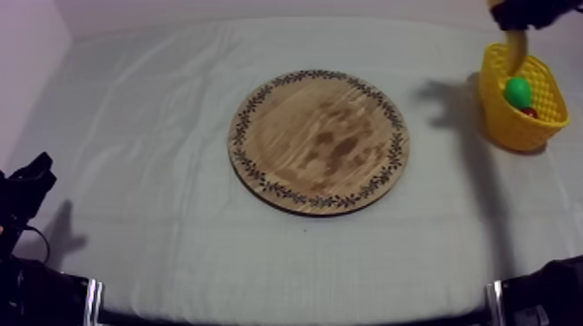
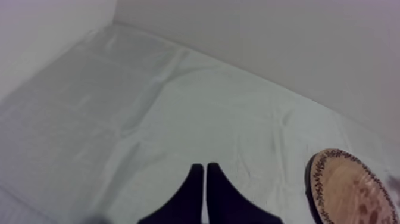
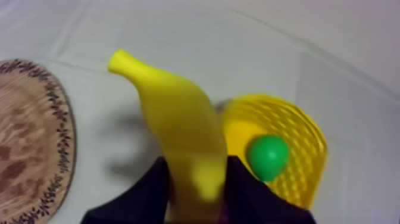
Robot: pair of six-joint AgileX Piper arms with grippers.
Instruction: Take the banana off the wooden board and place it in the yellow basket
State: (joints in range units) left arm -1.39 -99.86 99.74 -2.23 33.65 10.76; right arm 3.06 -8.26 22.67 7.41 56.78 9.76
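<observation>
The yellow banana [image 3: 178,128] hangs in the air, held between the black fingers [image 3: 155,190] of my right gripper [image 3: 196,187], which is shut on it. In the top view the banana [image 1: 517,48] dangles from my right gripper [image 1: 518,19] just above the yellow basket [image 1: 499,108] at the table's right side. The basket [image 3: 297,137] holds a green pear [image 3: 268,156] and a small red fruit [image 1: 528,113]. The round wooden board [image 1: 318,141] lies bare at the table's middle. My left gripper [image 2: 205,173] is shut on nothing, low at the left [image 1: 30,178].
White walls run behind and to the left of the table. The board's patterned rim [image 2: 315,179] lies to the right of my left gripper, with open cloth between them. The board [image 3: 30,137] also lies left of the basket.
</observation>
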